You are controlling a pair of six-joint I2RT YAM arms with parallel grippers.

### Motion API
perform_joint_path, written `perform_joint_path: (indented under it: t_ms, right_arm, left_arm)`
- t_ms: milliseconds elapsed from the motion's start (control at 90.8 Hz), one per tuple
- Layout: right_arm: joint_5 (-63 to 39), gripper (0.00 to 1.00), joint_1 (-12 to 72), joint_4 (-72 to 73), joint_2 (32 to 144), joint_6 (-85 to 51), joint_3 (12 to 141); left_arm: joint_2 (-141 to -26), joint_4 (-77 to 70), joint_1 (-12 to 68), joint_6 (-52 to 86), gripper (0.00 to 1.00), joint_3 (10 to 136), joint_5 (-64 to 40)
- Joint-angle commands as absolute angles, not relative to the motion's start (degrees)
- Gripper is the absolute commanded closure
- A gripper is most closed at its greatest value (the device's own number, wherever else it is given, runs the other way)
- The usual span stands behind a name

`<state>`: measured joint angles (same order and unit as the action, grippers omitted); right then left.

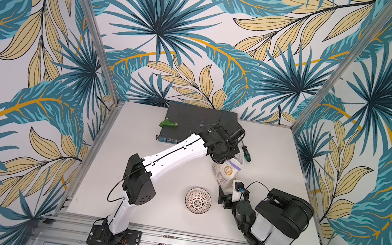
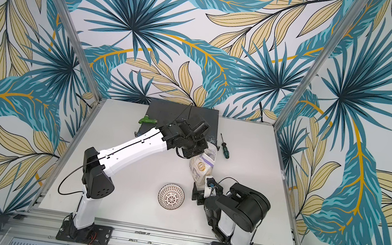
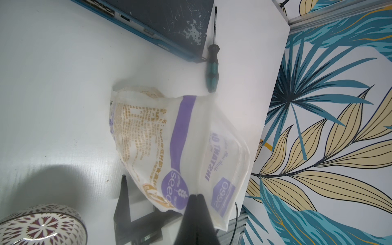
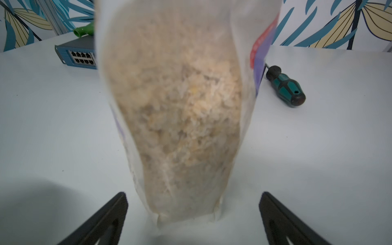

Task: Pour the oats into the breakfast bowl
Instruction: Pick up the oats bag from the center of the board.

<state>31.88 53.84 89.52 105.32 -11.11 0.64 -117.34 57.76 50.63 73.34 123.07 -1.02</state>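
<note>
One clear plastic pouch of beige oats [image 1: 225,171] upright on white table [image 1: 155,175], near one white lattice-patterned round bowl [image 1: 198,200], apart. Two claws: left gripper [image 3: 197,197] pinched on pouch top, right gripper [image 4: 193,193] wide, straddling pouch base. One green-handled screwdriver [image 1: 246,154], one dark network switch [image 1: 189,122], one green plastic piece [image 1: 168,124].

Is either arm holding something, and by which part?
The left gripper pinches the pouch by its top edge. The right gripper is open astride the pouch's lower end, holding nothing.
</note>
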Motion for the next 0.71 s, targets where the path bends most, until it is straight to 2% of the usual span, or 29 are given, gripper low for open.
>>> perform_joint_path:
  t_ms: [0,99,694]
  right_arm:
    - [30.8,0.0,54.1,102.9,111.0,-10.4,-0.1]
    - [30.6,0.0,54.2,106.5,114.5,-9.0,0.9]
    - [24.7,0.0,49.5,107.3,116.6,-4.4,5.6]
  left_arm:
    - [-114.7,54.2,50.4,72.6,1.0,125.3,-0.5]
    - [-114.5,54.2,50.5,72.6,1.0,125.1,-0.2]
    - [-113.1,53.3,50.5,73.7,1.0,121.6,-1.9]
